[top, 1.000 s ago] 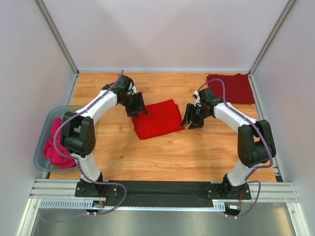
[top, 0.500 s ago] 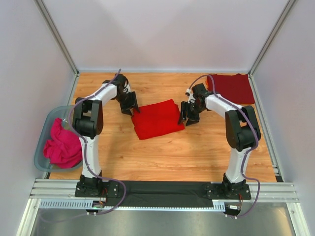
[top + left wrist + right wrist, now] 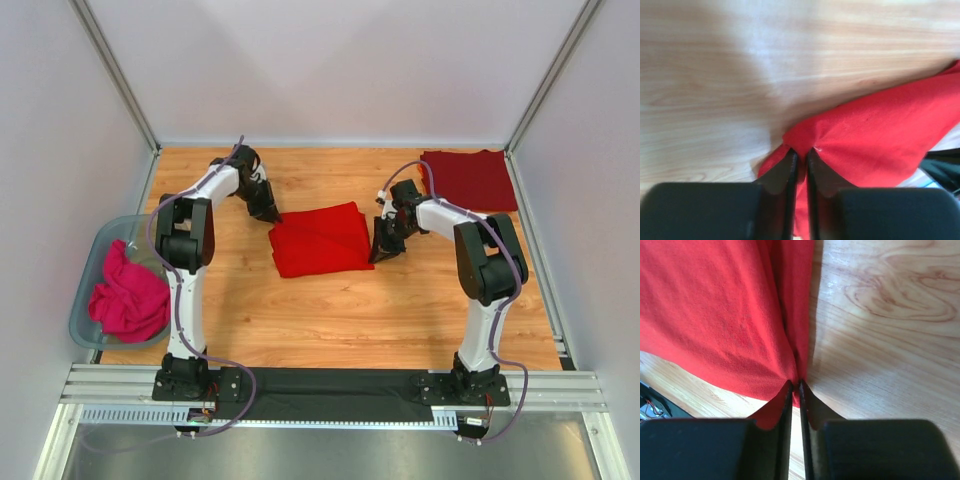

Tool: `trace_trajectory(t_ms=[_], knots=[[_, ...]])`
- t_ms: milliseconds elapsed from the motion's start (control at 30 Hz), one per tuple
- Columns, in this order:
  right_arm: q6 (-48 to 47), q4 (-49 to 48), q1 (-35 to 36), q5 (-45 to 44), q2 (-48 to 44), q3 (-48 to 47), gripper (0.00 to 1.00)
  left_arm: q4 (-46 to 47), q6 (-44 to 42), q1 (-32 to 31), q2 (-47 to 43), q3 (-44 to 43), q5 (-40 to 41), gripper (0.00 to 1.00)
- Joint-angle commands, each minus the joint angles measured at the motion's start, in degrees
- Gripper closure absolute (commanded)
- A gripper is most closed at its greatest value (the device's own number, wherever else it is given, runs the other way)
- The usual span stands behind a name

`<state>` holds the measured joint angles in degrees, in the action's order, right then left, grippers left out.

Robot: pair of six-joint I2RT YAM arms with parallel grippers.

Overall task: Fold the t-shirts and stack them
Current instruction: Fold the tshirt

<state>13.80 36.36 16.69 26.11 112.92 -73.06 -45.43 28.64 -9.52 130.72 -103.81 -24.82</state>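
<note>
Left hand pinching bright red t-shirt, cloth puckered

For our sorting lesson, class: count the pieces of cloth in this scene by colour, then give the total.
Bright red: 1, the folded bright red cloth t-shirt
Maroon: 1, the folded dark maroon cloth t-shirt
Pink: 1, the crumpled pink cloth in the translucent plastic bin
Total: 3
</note>
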Motion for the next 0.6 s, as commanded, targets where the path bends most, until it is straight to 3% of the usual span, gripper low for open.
trace_trajectory(t_ms=[0,33,100,133,233,567], knots=[[-0.36,0.73,-0.25,-2.38,-1.74,0.64,0.8,1.75,0.71,0.91,-0.02,-4.55,-3.39,0.65],[-0.36,1.25,-0.25,-2.38,-2.26,-0.24,0.66,1.23,0.19,0.91,-0.46,-5.69,-4.0,0.6],[-0.01,2.31,-0.6,-2.73,-3.15,-3.13,0.58,-1.05,-0.43,0.91,-2.47,-6.58,-3.57,0.53],[0.26,2.57,-0.78,-2.82,-3.06,-4.36,0.52,-1.76,-1.04,0.91,-3.44,-6.49,-3.31,0.52],[0.96,3.8,-1.39,-2.99,-0.17,-10.16,0.44,-2.12,-0.78,0.73,-8.8,-2.29,-2.96,0.52],[-0.27,2.93,-2.8,1.84,13.63,-28.88,0.43,2.26,0.88,-5.59,-23.65,16.96,-5.15,0.52]])
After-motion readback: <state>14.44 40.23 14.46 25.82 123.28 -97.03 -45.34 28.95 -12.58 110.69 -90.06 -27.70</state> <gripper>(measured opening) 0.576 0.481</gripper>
